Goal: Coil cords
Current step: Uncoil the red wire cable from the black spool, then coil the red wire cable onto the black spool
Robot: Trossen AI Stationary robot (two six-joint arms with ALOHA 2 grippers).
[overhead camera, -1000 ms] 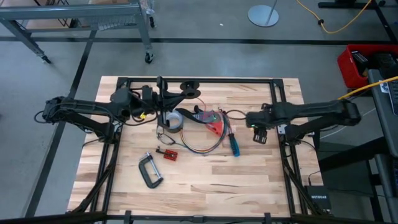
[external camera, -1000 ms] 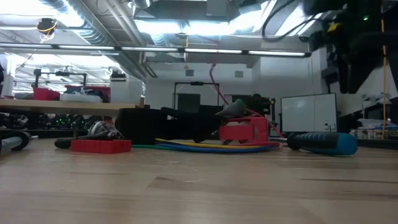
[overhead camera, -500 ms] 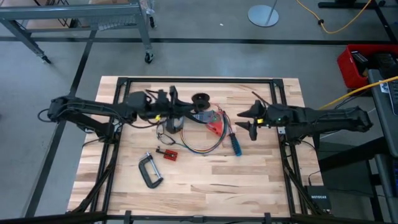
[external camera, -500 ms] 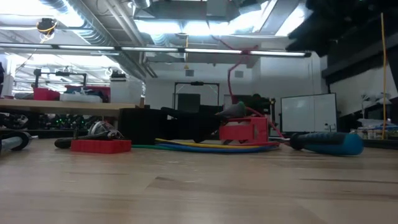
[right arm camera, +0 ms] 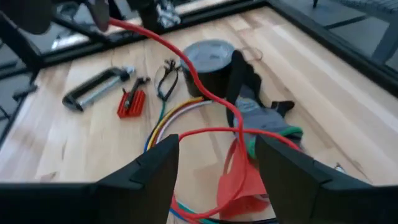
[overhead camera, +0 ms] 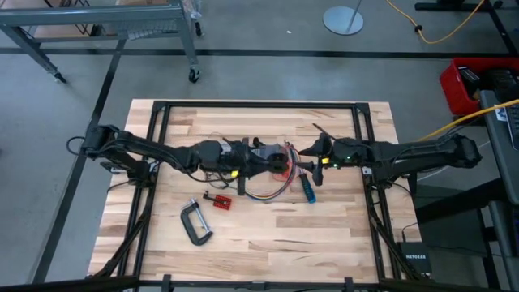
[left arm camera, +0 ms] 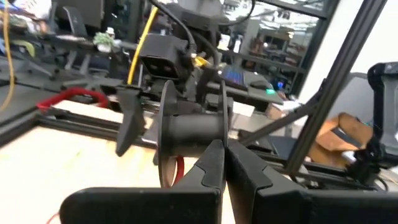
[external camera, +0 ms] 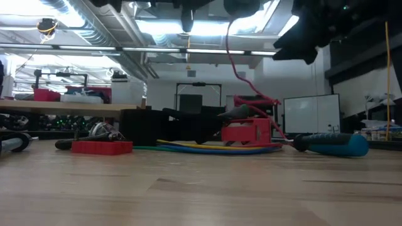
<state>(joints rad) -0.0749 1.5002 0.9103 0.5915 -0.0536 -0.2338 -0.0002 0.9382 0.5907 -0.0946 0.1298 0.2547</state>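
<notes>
Okay, my left hand [left arm camera: 222, 163] is pinched on a black spool [left arm camera: 193, 132], red cord [right arm camera: 186, 68] trailing; right hand [right arm camera: 214, 163] is partly open above the tabletop [overhead camera: 324, 235].

A workshop or robotics lab. The butcher-block bench [overhead camera: 268, 243] stands on a bare grey concrete floor [overhead camera: 65, 122], with a wheeled metal cart [overhead camera: 97, 20] nearby. The low view shows exposed ceiling ducts [external camera: 94, 19], strip lights [external camera: 188, 51], a whiteboard [external camera: 308, 113] and cluttered shelving [external camera: 56, 107]. A C-clamp [overhead camera: 195, 223] and a screwdriver [overhead camera: 308, 188] lie on the bench.
</notes>
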